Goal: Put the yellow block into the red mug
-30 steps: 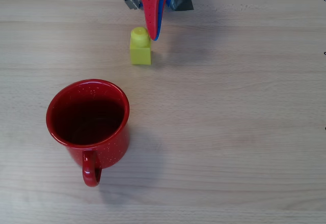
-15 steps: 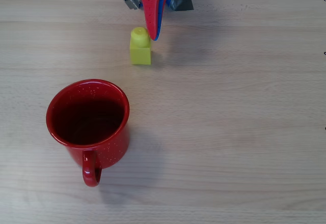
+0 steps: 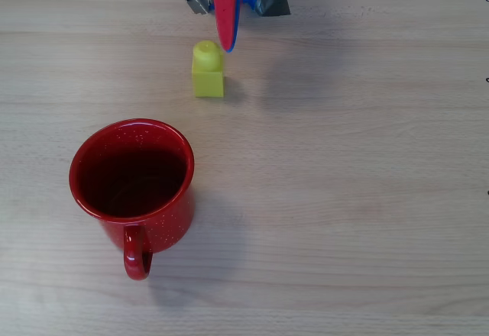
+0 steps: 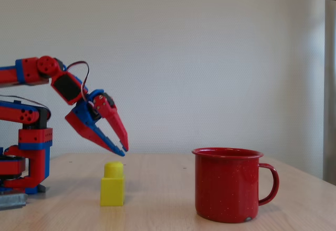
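The yellow block [image 3: 208, 72] stands upright on the wooden table, stud up; the fixed view shows it [image 4: 112, 189] to the left of the red mug [image 4: 226, 189]. The mug [image 3: 179, 198] stands upright in the overhead view with its handle toward the bottom edge and a dark inside holding nothing. My red and blue gripper [image 3: 228, 44] points down at a slant from the arm's base. Its tips [image 4: 124, 149] hang just above the block's stud, slightly to its right, apart from it. The fingers meet at the tips and hold nothing.
The arm's base [image 4: 23, 168] stands at the table's far edge in the overhead view, at the left in the fixed view. Bare wooden table [image 3: 359, 160] stretches to the right of the block and mug.
The gripper tips have drawn back a little toward the arm's base. The yellow block has shifted slightly to the left in the overhead view. The mug has not moved.
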